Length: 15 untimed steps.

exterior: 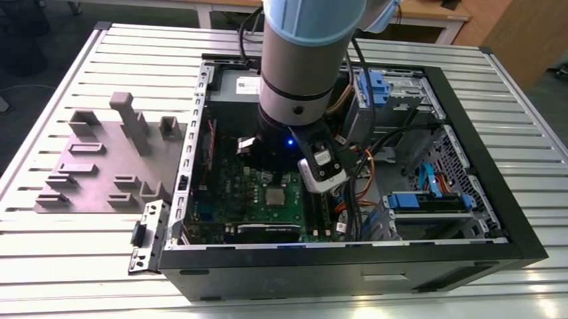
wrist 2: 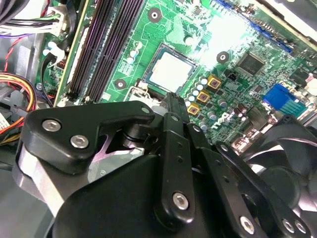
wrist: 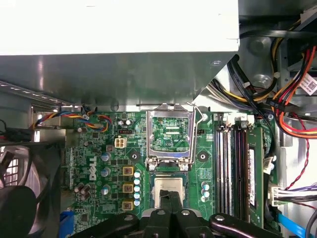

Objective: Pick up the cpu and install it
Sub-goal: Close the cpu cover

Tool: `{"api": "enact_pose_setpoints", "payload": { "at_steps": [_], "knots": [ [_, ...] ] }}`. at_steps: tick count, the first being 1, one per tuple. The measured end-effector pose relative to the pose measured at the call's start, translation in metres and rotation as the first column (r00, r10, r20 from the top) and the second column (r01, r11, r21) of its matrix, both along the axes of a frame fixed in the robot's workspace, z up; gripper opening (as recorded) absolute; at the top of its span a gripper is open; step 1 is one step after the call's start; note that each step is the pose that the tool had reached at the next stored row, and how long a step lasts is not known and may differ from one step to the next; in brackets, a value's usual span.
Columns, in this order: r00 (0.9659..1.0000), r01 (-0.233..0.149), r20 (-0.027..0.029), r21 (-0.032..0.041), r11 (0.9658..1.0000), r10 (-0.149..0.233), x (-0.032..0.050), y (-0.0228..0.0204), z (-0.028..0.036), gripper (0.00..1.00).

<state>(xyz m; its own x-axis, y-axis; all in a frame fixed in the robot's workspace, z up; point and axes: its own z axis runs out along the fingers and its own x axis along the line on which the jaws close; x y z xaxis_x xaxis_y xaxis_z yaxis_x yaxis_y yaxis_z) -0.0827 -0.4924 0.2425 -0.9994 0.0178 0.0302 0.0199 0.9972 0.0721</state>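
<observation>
One grey tray lies on the bench toward the edge at the exterior view's left, apart from the open computer case. Inside the case the green motherboard lies flat, so the socket faces upward and the arm can reach it from directly above.

The cpu sits level in the socket near the middle of the motherboard. It appears seated. The socket frame stands hinged open just beside it, leaving the top of the cpu exposed.

The gripper hangs over the far edge of the cpu. Its fingers are drawn together with no visible gap and hold nothing. Whether the tips touch the cpu cannot be determined.

Obstructions are close. A fan flanks the socket on one side and the memory slots on the other. Cable bundles crowd the case wall toward the exterior view's right.
</observation>
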Motion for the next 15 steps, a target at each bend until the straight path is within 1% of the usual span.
{"api": "enact_pose_setpoints", "payload": {
  "at_steps": [4, 7, 11, 12, 15],
  "knots": [
    [1.0, -0.005, 0.0, -0.0004, 1.0, 0.005, 0.0, 0.0, 0.0001, 0.11],
    [0.9989, -0.048, -0.0001, -0.0003, 0.9989, 0.048, 0.0, 0.0, 0.0001, 0.11],
    [0.994, -0.109, 0.0, -0.0004, 0.994, 0.109, 0.0, 0.0, 0.0001, 0.11],
    [0.9932, -0.116, 0.0, -0.0004, 0.9932, 0.116, 0.0, 0.0, 0.0001, 0.11],
    [0.9931, -0.118, 0.0, -0.0003, 0.9931, 0.118, 0.0, 0.0, 0.0001, 0.11]
  ]
}}
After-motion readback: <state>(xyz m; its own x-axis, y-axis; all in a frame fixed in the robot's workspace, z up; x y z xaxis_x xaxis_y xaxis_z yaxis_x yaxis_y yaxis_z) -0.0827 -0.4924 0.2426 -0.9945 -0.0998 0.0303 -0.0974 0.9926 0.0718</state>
